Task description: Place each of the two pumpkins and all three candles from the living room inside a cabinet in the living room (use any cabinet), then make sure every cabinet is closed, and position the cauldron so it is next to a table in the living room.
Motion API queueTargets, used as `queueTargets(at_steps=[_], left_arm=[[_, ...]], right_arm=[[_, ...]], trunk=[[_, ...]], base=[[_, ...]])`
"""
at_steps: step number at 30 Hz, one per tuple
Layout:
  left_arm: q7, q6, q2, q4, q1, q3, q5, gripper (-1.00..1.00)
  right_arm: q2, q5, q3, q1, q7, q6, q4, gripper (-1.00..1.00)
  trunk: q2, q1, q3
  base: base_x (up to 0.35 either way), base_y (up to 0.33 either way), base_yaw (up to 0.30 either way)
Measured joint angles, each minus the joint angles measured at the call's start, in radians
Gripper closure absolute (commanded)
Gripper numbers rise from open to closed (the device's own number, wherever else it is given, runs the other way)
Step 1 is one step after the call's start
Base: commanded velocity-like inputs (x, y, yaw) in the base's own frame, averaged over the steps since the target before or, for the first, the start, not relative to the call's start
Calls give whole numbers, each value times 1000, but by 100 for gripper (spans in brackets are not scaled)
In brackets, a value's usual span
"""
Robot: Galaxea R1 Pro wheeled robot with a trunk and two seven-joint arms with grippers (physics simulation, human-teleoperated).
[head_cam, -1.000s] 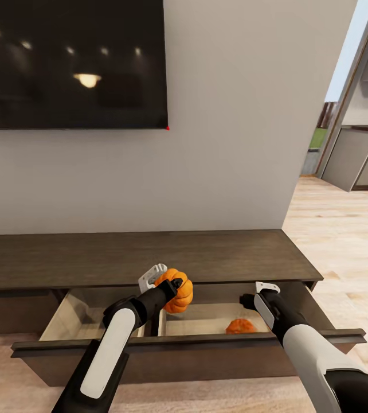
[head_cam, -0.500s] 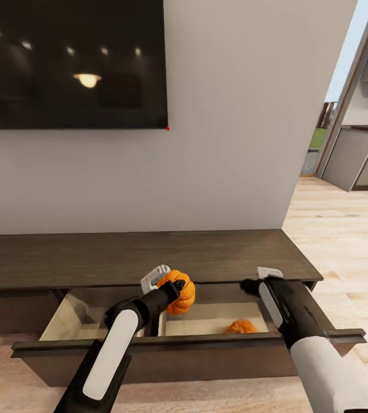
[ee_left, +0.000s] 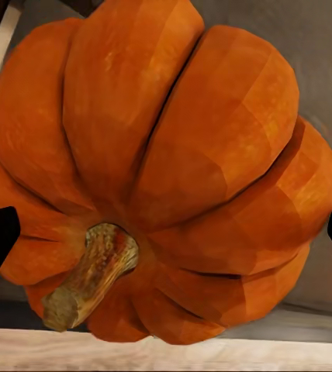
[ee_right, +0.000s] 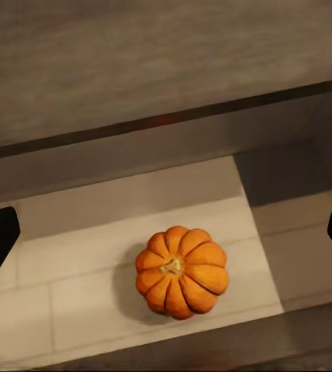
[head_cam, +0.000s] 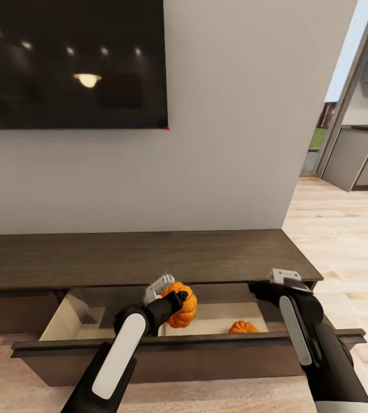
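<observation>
Left claw (head_cam: 175, 292), clamped on the second pumpkin (head_cam: 182, 303), has sunk lower over the open cabinet (head_cam: 149, 258) drawer. Right claw (head_cam: 276, 284), spread wide and empty, has risen above the first pumpkin (ee_right: 181, 271) lying inside.

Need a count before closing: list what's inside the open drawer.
One pumpkin lies on the drawer floor, right compartment. The left gripper holds a second pumpkin above it. The left compartment is partly hidden; no candles visible.

The white-and-black left arm's gripper (head_cam: 175, 296) clamps a bright-orange ribbed pumpkin (head_cam: 183, 304); the right gripper (head_cam: 270, 285) (fingers spread wide) grips nothing.
</observation>
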Motion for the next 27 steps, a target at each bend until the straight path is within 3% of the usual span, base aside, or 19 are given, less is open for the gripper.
queueTargets(at_steps=[4,7,15,19,20,23,27], left_arm=[[2,4,-8,43,-5,-5,-7,100],[4,15,-8,61,-42,-6,-6,100],[6,57,-8,223,-243,-6,-6,100],[-3,155,-8,334,-325,-6,-5,100],[-6,178,-8,405,-367,-5,-4,100],[-8,197,-8,512,-412,-5,-9,100],[-11,200,-8,595,-428,-4,-5,100]], right_arm=[[0,-1,0,16,2,31,-40,-100],[-2,-1,0,16,4,33,-49,-100],[0,-5,5,17,7,34,-63,-100],[0,-5,6,17,14,33,-63,-100],[0,-5,6,17,29,33,-63,-100],[-3,-5,2,17,67,32,-63,-100],[-6,-5,-2,17,88,32,-63,-100]], trunk=[[0,0,0],[0,0,0],[0,0,0],[0,0,0],[0,0,0],[0,0,0],[0,0,0]], base=[[0,0,0],[0,0,0],[0,0,0],[0,0,0],[0,0,0],[0,0,0],[0,0,0]])
